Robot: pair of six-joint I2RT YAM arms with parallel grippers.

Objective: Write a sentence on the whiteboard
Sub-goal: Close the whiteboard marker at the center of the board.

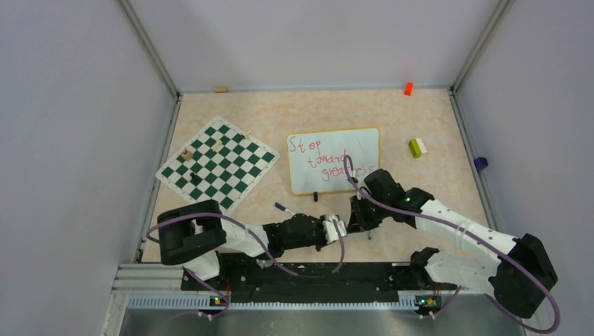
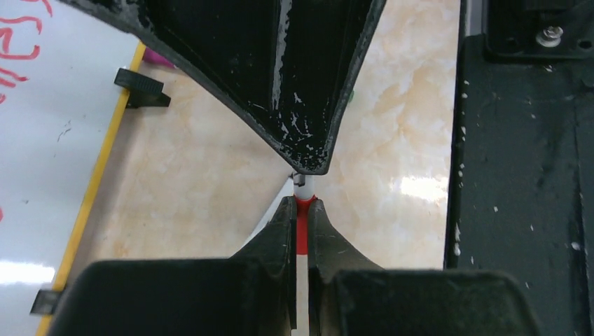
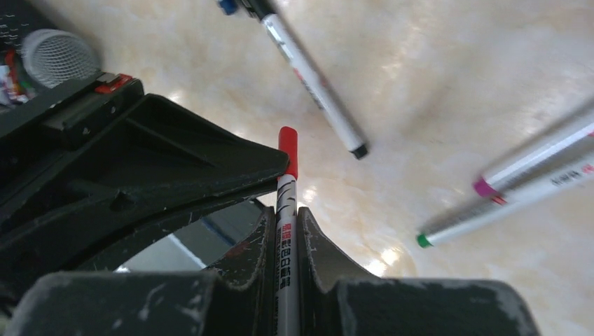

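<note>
The whiteboard lies flat mid-table, wood-framed, with the red sentence in three lines on it. Its edge, some red writing and a black foot show in the left wrist view. Both grippers meet just in front of the board. My right gripper is shut on the white barrel of a red marker. My left gripper is shut on that marker's red cap end. The right gripper's fingers loom opposite.
A green-and-white chessboard mat with a few pieces lies at the left. A blue-capped marker lies near the grippers, as do pink and green markers. Small blocks sit at the right and back.
</note>
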